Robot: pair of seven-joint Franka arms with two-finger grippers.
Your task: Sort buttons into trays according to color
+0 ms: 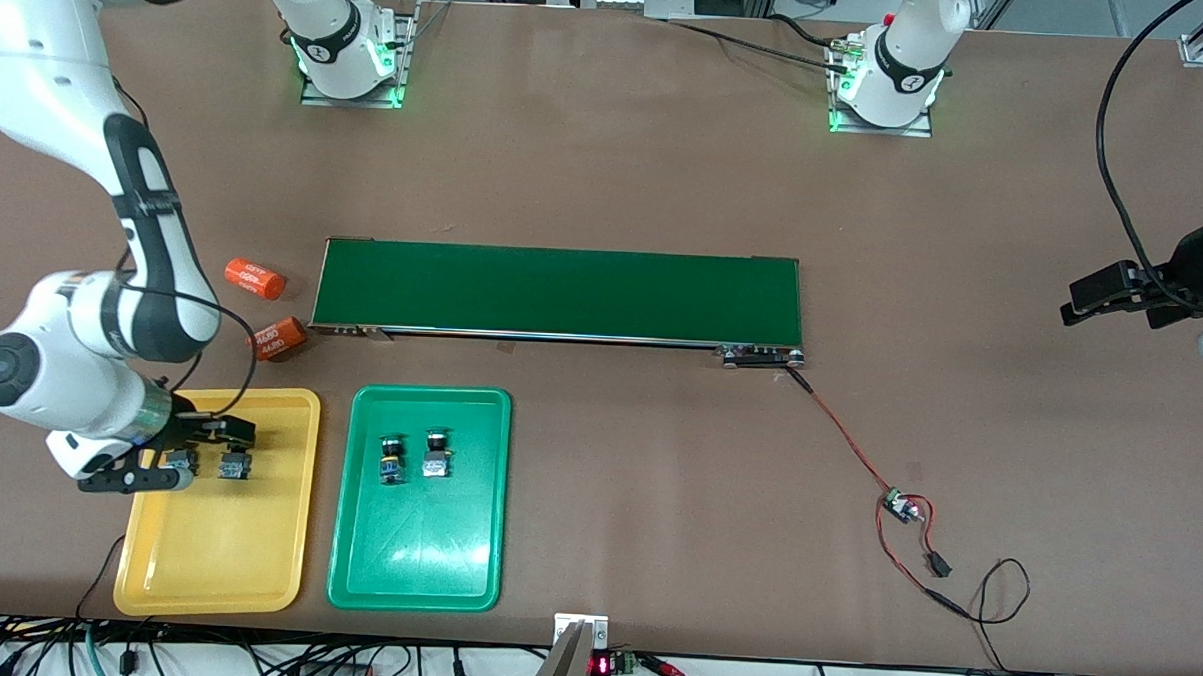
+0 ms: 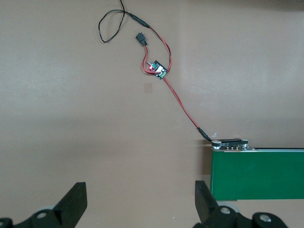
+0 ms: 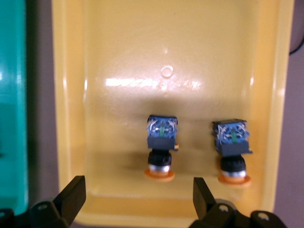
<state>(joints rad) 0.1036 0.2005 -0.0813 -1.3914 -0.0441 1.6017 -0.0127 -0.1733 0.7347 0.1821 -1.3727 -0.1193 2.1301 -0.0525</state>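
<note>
Front view: I see two yellow-capped buttons [image 1: 207, 462] in the yellow tray [image 1: 253, 566], two green-capped buttons [image 1: 413, 458] in the green tray [image 1: 454, 553]. Right gripper [image 1: 162, 455] over the yellow tray. Orange cylinders [image 1: 267, 308] carry white print.

Left wrist view: left gripper [image 2: 141, 202] waits over bare desk [image 2: 71, 118], jaws open.

Right wrist view: jaws open, empty, both buttons lying free.

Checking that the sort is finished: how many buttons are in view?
4. Two buttons lie in the yellow tray, one beside the other, under the right gripper. Two lie side by side in the green tray. None seems hidden.
</note>
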